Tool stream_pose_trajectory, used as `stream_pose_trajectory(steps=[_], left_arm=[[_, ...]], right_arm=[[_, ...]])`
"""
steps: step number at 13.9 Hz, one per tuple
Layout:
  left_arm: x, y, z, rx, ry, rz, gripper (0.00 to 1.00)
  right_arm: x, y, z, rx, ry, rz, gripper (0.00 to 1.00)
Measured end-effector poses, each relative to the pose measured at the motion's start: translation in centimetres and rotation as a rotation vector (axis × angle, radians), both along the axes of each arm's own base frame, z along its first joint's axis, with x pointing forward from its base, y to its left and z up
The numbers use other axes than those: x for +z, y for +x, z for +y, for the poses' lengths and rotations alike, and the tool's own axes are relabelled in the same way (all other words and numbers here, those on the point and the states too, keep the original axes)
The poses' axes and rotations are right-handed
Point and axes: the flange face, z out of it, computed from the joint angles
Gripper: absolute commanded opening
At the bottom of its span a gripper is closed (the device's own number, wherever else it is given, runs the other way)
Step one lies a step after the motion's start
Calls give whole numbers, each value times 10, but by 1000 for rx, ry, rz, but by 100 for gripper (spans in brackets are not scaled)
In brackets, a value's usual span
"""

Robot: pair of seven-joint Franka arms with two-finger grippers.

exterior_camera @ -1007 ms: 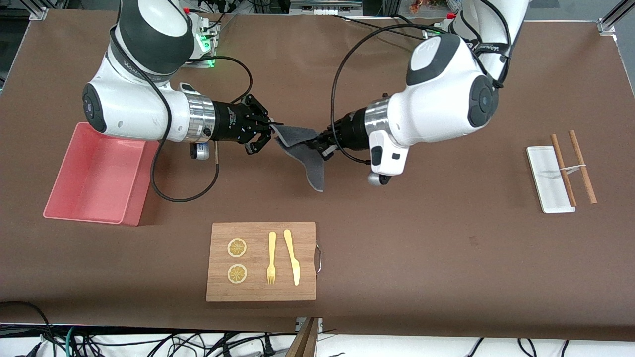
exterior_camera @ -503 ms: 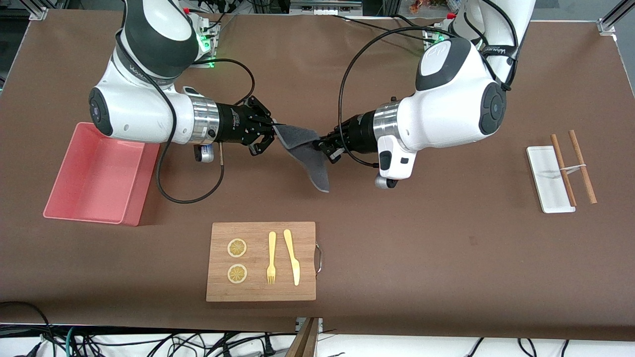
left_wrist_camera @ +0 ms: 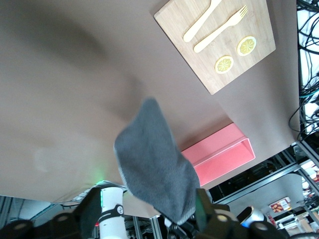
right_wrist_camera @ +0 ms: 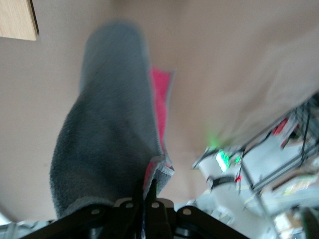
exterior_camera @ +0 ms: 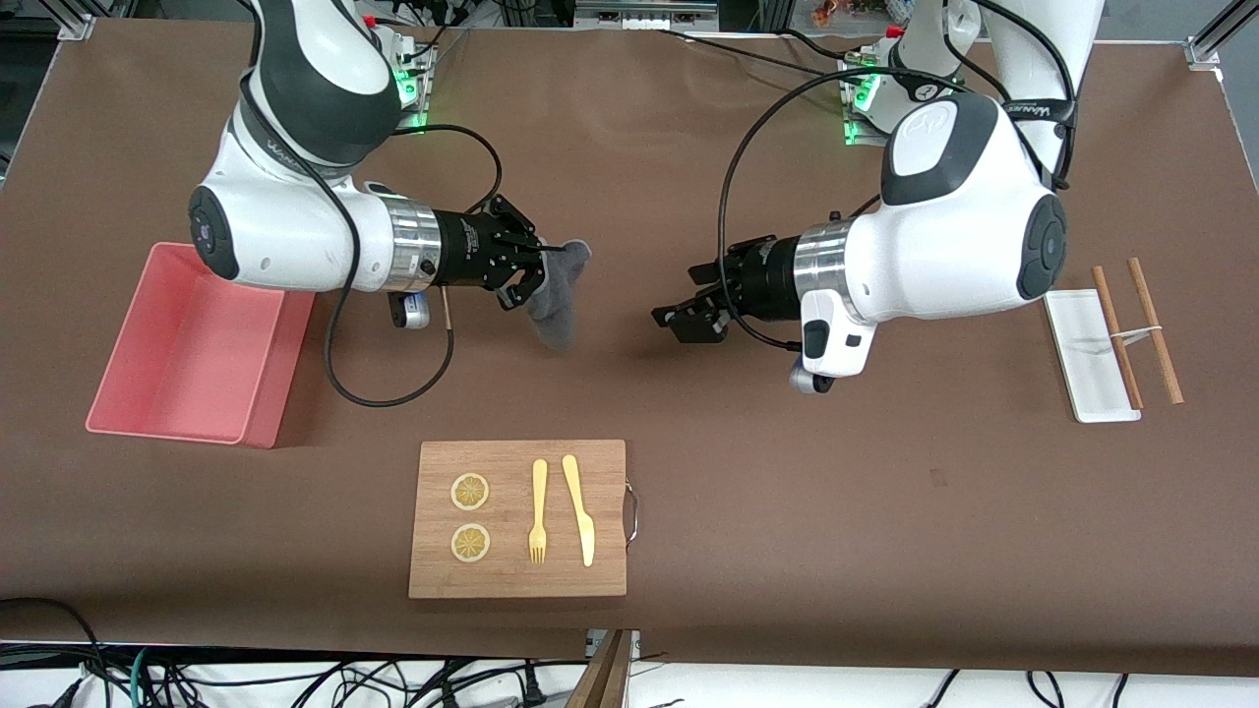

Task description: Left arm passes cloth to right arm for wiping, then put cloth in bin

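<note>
Fingertips (right_wrist_camera: 145, 195) of my right gripper (exterior_camera: 536, 267) pinched shut on one end of the cloth (exterior_camera: 557, 295), which hung limp, long axis straight down, free end toward the brown table (exterior_camera: 885, 492), over bare table between the bin (exterior_camera: 187, 344) and my left gripper (exterior_camera: 689, 320). My left gripper's fingers (exterior_camera: 679, 329) stood spread wide and held nothing, well apart from the cloth, over mid-table

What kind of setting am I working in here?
Probably a robotics lab bench, not a kitchen: a brown-covered table, loose cables along its edge, and staged props such as a wooden board with a yellow fork.
</note>
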Motion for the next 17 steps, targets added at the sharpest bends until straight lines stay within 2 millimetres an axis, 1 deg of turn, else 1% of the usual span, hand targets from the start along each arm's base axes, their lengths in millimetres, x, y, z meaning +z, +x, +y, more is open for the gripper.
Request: stream_pose_trajectory(steps=[2, 5, 6, 8, 9, 10, 12, 13, 14, 15, 16, 17], left_arm=[[-2, 1, 11, -36, 0, 3, 100], [-10, 4, 42, -125, 13, 10, 100], [-13, 5, 53, -151, 39, 8, 100], [-17, 7, 78, -173, 104, 18, 100], [-18, 11, 96, -169, 116, 23, 100], [-20, 17, 120, -166, 117, 27, 100], [-18, 24, 182, -197, 92, 9, 100], [-11, 23, 210, -225, 96, -12, 100], [-1, 17, 234, -257, 117, -33, 100], [11, 10, 253, -289, 142, -54, 100], [24, 2, 268, -319, 168, -71, 100], [34, -7, 280, -356, 197, -86, 100]], right_arm=[[-31, -7, 14, 126, -69, -46, 0], [-83, -18, 38, 292, -159, -75, 0], [-96, -21, 42, 327, -175, -76, 0], [-115, -24, 46, 383, -190, -75, 0], [-125, -27, 48, 417, -208, -74, 0], [-138, -31, 51, 462, -248, -76, 0], [-166, -42, 62, 539, -315, -75, 0], [-177, -45, 65, 569, -326, -71, 0], [-189, -46, 64, 603, -334, -72, 0], [-199, -43, 58, 638, -346, -78, 0], [-208, -37, 48, 670, -361, -86, 0], [-214, -28, 34, 700, -373, -97, 0]])
